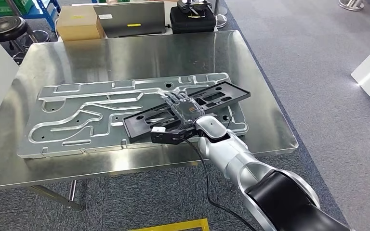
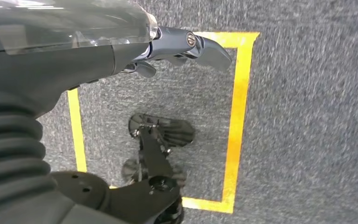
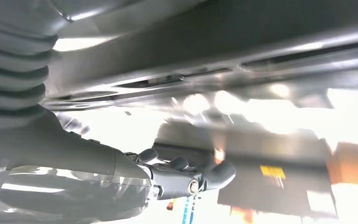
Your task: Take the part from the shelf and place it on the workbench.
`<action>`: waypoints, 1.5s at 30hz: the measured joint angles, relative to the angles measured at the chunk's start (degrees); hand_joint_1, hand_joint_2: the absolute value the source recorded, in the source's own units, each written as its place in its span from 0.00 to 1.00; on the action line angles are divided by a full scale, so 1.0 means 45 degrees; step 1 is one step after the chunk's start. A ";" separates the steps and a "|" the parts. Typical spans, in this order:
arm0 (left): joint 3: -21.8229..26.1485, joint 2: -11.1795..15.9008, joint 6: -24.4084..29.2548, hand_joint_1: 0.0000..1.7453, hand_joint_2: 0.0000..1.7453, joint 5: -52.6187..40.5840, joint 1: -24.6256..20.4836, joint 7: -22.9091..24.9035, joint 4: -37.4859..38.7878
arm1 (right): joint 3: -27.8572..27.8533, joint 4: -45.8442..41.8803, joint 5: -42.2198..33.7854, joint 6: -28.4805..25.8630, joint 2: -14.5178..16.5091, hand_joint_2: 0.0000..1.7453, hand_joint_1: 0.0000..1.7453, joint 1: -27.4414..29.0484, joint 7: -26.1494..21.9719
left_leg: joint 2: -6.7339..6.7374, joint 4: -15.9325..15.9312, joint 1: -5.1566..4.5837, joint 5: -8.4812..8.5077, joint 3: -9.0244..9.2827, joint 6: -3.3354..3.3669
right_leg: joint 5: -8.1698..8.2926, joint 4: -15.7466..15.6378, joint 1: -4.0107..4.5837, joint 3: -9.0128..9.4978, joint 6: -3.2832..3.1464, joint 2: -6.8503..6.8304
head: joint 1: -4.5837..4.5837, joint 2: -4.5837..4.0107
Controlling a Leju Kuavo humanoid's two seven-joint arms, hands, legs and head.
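The black part (image 1: 188,109) lies slanted on the grooved metal plate (image 1: 77,115) on the steel table (image 1: 125,53), with the right hand (image 1: 183,108) resting on it, fingers flat; whether it grips is unclear. The left hand (image 2: 186,46) hangs over grey carpet (image 2: 307,116) with yellow tape (image 2: 235,116), fingers loosely apart, holding nothing.

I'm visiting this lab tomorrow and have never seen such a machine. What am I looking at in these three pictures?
It is a humanoid robot. One picture looks down from its head. Its silver right arm reaches over a steel workbench, and the right hand rests on a long black part lying on a grooved metal plate. The other two come from cameras at its wrists. The left hand hangs over grey carpet with yellow floor tape, holding nothing. The right wrist view looks along the fingers from above the part, blurred.
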 joint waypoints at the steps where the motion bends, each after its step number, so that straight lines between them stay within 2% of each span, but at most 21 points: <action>1: -0.0011 -0.0024 0.0000 0.00 0.00 -0.0012 -0.0015 0.0012 0.0001 | -0.0313 -0.0167 -0.0480 -0.0105 0.0000 0.00 0.00 -0.0021 -0.0466 | -0.0006 0.0029 -0.0039 -0.0012 -0.0020 -0.0022 | 0.0298 -0.0835 0.0039 0.0410 -0.0092 -0.0004 | 0.0000 0.0000; 3: -0.0028 -0.0066 0.0010 0.00 0.00 -0.0008 -0.0044 0.0051 0.0004 | -0.0938 -0.0670 -0.1515 -0.0164 0.0005 0.00 0.00 -0.0030 -0.1496 | -0.0010 0.0057 -0.0071 -0.0013 -0.0088 -0.0109 | 0.0522 -0.1755 0.0120 0.0818 -0.0208 -0.0016 | 0.0000 0.0000; 7: -0.0033 -0.0067 0.0032 0.00 0.00 0.0136 -0.0047 0.0078 0.0005 | -0.2169 -0.2453 -0.4495 0.0440 -0.0018 0.00 0.00 0.0268 -0.3397 | 0.0006 0.0216 -0.0064 -0.0192 -0.0160 -0.0363 | 0.0579 -0.2056 0.0052 0.0929 -0.0370 -0.0037 | -0.0001 0.0000; 9: -0.0025 -0.0061 0.0036 0.00 0.00 0.0280 -0.0023 0.0038 0.0005 | -0.2614 -0.3913 -0.6529 0.1273 -0.0161 0.00 0.00 0.0758 -0.3934 | 0.0020 0.1254 -0.0020 -0.0850 -0.0598 -0.0469 | 0.0628 -0.2163 -0.0001 0.1006 -0.0447 -0.0079 | -0.0002 0.0000; 11: 0.0012 -0.0061 0.0034 0.00 0.00 0.0446 0.0082 -0.0043 0.0005 | -0.3053 -0.5761 -0.8483 0.1997 -0.0546 0.00 0.00 0.1565 -0.4164 | 0.0025 0.2933 0.0033 -0.1594 -0.1352 -0.0564 | 0.0615 -0.2160 0.0002 0.1013 -0.0474 -0.0136 | -0.0002 0.0000; 12: 0.0043 -0.0059 0.0034 0.00 0.00 0.0529 0.0175 -0.0093 0.0005 | -0.3284 -0.6718 -0.9206 0.2189 -0.0810 0.00 0.00 0.2050 -0.4183 | 0.0028 0.3418 0.0062 -0.1699 -0.1576 -0.0605 | 0.0599 -0.2156 0.0001 0.1023 -0.0464 -0.0165 | -0.0001 0.0000; 13: 0.0077 -0.0055 0.0033 0.00 0.00 0.0604 0.0289 -0.0152 0.0005 | -0.3583 -0.7816 -0.9867 0.2356 -0.1138 0.00 0.00 0.2595 -0.4195 | 0.0029 0.3519 0.0100 -0.1592 -0.1616 -0.0646 | 0.0576 -0.2145 -0.0010 0.1036 -0.0440 -0.0189 | -0.0001 0.0000; 14: 0.0104 -0.0048 0.0032 0.00 0.00 0.0652 0.0396 -0.0205 0.0005 | -0.3888 -0.8799 -1.0280 0.2435 -0.1439 0.00 0.00 0.3084 -0.4217 | 0.0032 0.3064 0.0141 -0.1248 -0.1391 -0.0675 | 0.0546 -0.2120 -0.0029 0.1050 -0.0396 -0.0198 | -0.0002 0.0000; 16: 0.0158 -0.0038 0.0029 0.00 0.00 0.0740 0.0551 -0.0286 0.0005 | -0.4569 -1.0588 -1.0674 0.2252 -0.1953 0.00 0.00 0.3895 -0.4395 | 0.0025 0.1355 0.0199 -0.0480 -0.0511 -0.0709 | 0.0452 -0.2005 -0.0056 0.1039 -0.0256 -0.0168 | -0.0004 0.0000; 18: 0.0245 -0.0039 0.0025 0.00 0.00 0.0853 0.0601 -0.0331 0.0005 | -0.5246 -1.2142 -1.0879 0.1556 -0.2423 0.00 0.00 0.4685 -0.4750 | -0.0006 0.0310 0.0182 -0.0258 0.0038 -0.0591 | 0.0385 -0.1903 -0.0035 0.1001 -0.0084 -0.0122 | -0.0002 0.0000; 22: 0.0464 -0.0045 0.0012 0.00 0.00 0.1037 0.0745 -0.0463 0.0005 | -0.7484 -1.5254 -1.1539 0.0708 -0.3419 0.00 0.00 0.7117 -0.5411 | -0.0129 0.0150 0.0171 -0.0308 0.0152 -0.0170 | 0.0209 -0.1848 -0.0058 0.1103 0.0253 -0.0175 | 0.0001 0.0000; 24: 0.0559 -0.0048 0.0007 0.00 0.00 0.1070 0.0844 -0.0562 0.0005 | -0.9079 -1.6650 -1.2012 0.0788 -0.3721 0.00 0.00 0.8508 -0.5597 | -0.0148 0.0075 0.0186 -0.0280 0.0199 0.0000 | -0.0426 -0.0923 -0.0086 0.0725 0.0355 -0.0137 | 0.0002 0.0000; 27: 0.0692 -0.0046 0.0005 0.00 0.00 0.1105 0.0900 -0.0706 0.0005 | -1.1238 -1.8237 -1.2918 0.1147 -0.3838 0.00 0.00 1.0815 -0.5656 | -0.0176 0.0076 0.0108 -0.0318 0.0195 0.0129 | -0.1423 0.1330 -0.0076 -0.0360 0.0390 -0.0095 | 0.0005 0.0000; 29: 0.0761 -0.0046 0.0005 0.00 0.00 0.1122 0.0949 -0.0778 0.0005 | -1.2580 -1.8968 -1.3368 0.1355 -0.3776 0.00 0.00 1.2054 -0.5656 | -0.0180 0.0081 0.0032 -0.0332 0.0213 0.0150 | -0.1111 0.1184 -0.0069 -0.0321 0.0329 -0.0088 | 0.0002 0.0000; 32: 0.0846 -0.0052 0.0005 0.00 0.00 0.1104 0.0947 -0.0808 0.0005 | -1.4188 -1.9628 -1.3581 0.1552 -0.3529 0.00 0.00 1.3047 -0.5655 | -0.0127 0.0096 -0.0065 -0.0348 0.0259 0.0108 | -0.0016 -0.1300 0.0006 0.0927 0.0123 -0.0087 | 0.0003 0.0000; 34: 0.0908 -0.0059 0.0005 0.00 0.00 0.1095 0.0915 -0.0811 0.0005 | -1.5014 -1.9796 -1.3578 0.1593 -0.3276 0.00 0.00 1.3459 -0.5654 | -0.0113 0.0092 -0.0109 -0.0350 0.0272 0.0018 | 0.0199 -0.1933 0.0075 0.1235 0.0035 -0.0083 | 0.0003 0.0000; 37: 0.0977 -0.0048 0.0033 0.00 0.00 0.1134 0.0897 -0.0811 0.0005 | -1.5917 -1.9930 -1.3530 0.1688 -0.2908 0.00 0.00 1.3863 -0.5656 | -0.0092 0.0121 -0.0133 -0.0412 0.0260 -0.0186 | 0.0349 -0.1997 0.0037 0.1200 -0.0147 -0.0103 | 0.0004 0.0000; 38: 0.0988 -0.0042 0.0046 0.00 0.00 0.1154 0.0896 -0.0810 0.0005 | -1.6119 -1.9953 -1.3465 0.1746 -0.2792 0.00 0.00 1.3949 -0.5656 | -0.0072 0.0355 -0.0133 -0.0669 0.0184 -0.0253 | 0.0418 -0.2047 -0.0001 0.1170 -0.0235 -0.0117 | 0.0002 0.0000; 42: 0.1062 -0.0048 0.0056 0.00 0.00 0.1183 0.0876 -0.0759 0.0005 | -1.6807 -1.9566 -1.2495 0.2118 -0.2135 0.00 0.00 1.4191 -0.5614 | -0.0014 0.3075 -0.0078 -0.2595 -0.0626 -0.0411 | 0.0690 -0.2094 -0.0027 0.0871 -0.0393 -0.0146 | 0.0000 0.0000; 44: 0.1117 -0.0052 0.0063 0.00 0.00 0.1194 0.0877 -0.0685 0.0005 | -1.7314 -1.8625 -1.1230 0.2276 -0.1681 0.00 0.00 1.4124 -0.5483 | -0.0008 0.3249 -0.0076 -0.2669 -0.0358 -0.0412 | 0.0859 -0.2084 -0.0022 0.0669 -0.0367 -0.0147 | 0.0000 0.0000; 45: 0.1147 -0.0053 0.0067 0.00 0.00 0.1197 0.0874 -0.0642 0.0005 | -1.7615 -1.7803 -1.0424 0.2269 -0.1529 0.00 0.00 1.4009 -0.5427 | -0.0008 0.2570 -0.0076 -0.2392 0.0155 -0.0388 | 0.0949 -0.2079 -0.0023 0.0570 -0.0338 -0.0142 | 0.0000 0.0000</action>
